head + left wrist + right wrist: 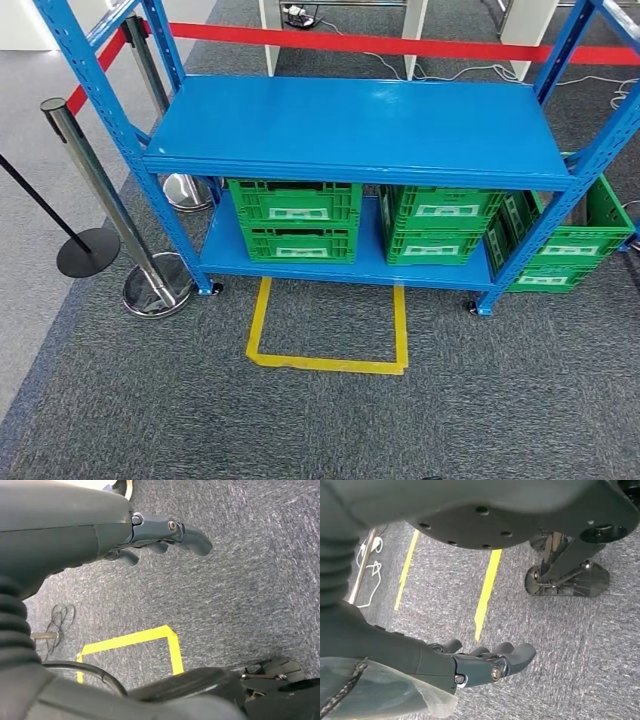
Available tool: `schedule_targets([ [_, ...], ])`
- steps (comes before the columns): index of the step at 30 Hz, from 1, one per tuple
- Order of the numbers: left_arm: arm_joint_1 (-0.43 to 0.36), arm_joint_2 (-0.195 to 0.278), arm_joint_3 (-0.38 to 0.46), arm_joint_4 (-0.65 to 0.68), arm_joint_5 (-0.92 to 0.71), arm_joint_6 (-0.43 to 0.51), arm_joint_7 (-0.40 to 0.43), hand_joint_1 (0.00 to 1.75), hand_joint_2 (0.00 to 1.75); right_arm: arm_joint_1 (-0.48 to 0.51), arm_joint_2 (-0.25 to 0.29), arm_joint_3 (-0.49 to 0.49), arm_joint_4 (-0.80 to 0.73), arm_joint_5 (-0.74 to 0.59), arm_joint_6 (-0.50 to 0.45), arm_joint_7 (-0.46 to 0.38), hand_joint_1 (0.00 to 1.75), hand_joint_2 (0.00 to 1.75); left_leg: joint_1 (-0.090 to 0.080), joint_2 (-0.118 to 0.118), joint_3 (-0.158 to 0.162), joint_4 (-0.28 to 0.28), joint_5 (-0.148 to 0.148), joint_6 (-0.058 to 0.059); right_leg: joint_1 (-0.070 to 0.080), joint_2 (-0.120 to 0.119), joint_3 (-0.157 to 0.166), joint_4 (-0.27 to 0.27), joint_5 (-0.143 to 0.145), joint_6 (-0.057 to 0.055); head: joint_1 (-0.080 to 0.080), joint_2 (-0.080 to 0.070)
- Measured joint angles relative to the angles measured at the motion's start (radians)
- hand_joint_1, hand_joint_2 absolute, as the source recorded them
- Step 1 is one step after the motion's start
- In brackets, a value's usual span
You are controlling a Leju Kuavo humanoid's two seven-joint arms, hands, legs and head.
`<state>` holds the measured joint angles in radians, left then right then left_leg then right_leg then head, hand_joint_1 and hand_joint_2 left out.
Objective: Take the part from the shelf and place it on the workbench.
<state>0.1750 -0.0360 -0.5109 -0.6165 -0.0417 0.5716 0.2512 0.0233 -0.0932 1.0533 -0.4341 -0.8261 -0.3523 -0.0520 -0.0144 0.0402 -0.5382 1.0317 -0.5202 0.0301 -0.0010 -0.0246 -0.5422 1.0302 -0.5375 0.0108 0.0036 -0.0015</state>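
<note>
A blue metal shelf [355, 125] stands ahead in the head view, its top board bare. On its lower board sit four green crates [296, 218] [438, 225] in two stacks, and two more green crates stand at the right end. Their contents are hidden, so I cannot make out a part. My left hand [166, 535] hangs over the grey carpet with its fingers stretched out, holding nothing. My right hand [490, 662] also hangs above the carpet, fingers straight and empty.
A square of yellow tape [328, 362] marks the carpet in front of the shelf. Chrome barrier posts [106, 190] with a red belt [392, 44] stand to the left and behind. White table legs and cables lie beyond the shelf.
</note>
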Motion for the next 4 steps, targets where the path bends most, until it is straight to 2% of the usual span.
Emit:
schedule_targets([
  [4, -0.001, 0.001, -0.009, 0.000, 0.000, 0.001, 0.000, 0.00, 1.75, 0.000, 0.000, 0.000, 0.000, 0.000, -0.001, 0.000, 0.00, 1.75, 0.001, 0.000, 0.001, -0.002, 0.000, -0.008, 0.000, 0.000, 0.000, 0.000, -0.001, -0.001, 0.000, 0.000],
])
